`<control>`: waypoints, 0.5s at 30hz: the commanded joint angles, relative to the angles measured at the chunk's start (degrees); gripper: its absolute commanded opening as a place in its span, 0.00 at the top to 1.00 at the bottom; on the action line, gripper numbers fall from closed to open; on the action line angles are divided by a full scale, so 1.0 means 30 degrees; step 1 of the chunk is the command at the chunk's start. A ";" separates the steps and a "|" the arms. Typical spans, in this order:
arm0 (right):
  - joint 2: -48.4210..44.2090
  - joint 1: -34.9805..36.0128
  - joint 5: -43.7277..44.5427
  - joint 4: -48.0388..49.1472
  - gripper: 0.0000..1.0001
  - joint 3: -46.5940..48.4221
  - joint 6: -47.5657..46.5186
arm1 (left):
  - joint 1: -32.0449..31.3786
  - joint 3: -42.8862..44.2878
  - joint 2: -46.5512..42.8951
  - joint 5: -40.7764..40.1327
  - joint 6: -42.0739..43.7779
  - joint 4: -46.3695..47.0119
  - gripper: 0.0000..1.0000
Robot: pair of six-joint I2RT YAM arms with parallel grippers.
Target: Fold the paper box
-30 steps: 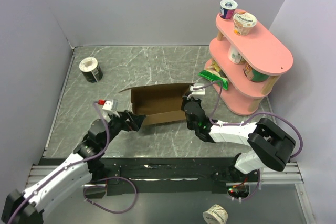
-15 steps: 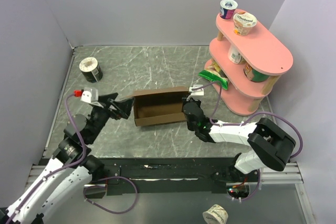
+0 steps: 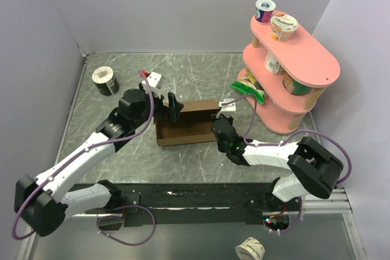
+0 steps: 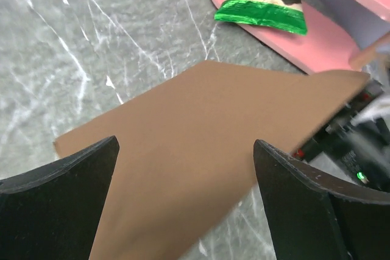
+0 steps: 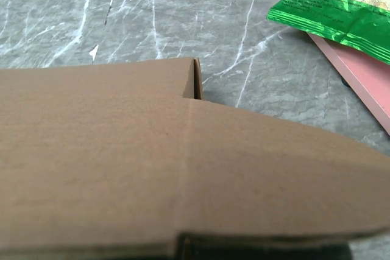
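Observation:
The paper box point(image 3: 186, 125) is a shallow brown cardboard tray lying open side up in the middle of the table, with its back panel point(image 3: 198, 106) standing. My left gripper point(image 3: 173, 106) hangs open at the box's far left corner. In the left wrist view its black fingers point(image 4: 61, 172) stand wide apart above a plain brown flap point(image 4: 201, 132) and hold nothing. My right gripper point(image 3: 218, 127) is shut on the box's right end wall. Brown cardboard point(image 5: 152, 150) fills the lower half of the right wrist view and hides the jaws.
A pink three-tier shelf point(image 3: 317, 65) with yogurt cups stands at the far right. A green snack bag point(image 3: 248, 92) sticks out of its bottom tier towards the box. A small dark tin point(image 3: 105, 80) sits at the far left. A cup point(image 3: 250, 249) lies below the table's front edge.
My left arm has swung from the box's near left corner round to its far left corner, still open. The box's left flap has folded in. The right gripper has not moved.

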 commanded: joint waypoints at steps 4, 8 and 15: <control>-0.1175 -0.0026 -0.0546 -0.0056 0.75 -0.1156 -0.1010 | -0.0007 -0.1582 0.2583 -0.0975 -0.2898 0.3884 0.02; -0.2231 -0.0026 -0.0927 0.0178 0.49 -0.1975 -0.1478 | 0.0139 -0.2256 0.3113 -0.0946 -0.3602 0.4617 0.01; -0.4661 0.0384 -0.2040 -0.1049 0.22 -0.3264 -0.2182 | 0.0286 -0.3165 0.4079 -0.0447 -0.4277 0.5760 0.01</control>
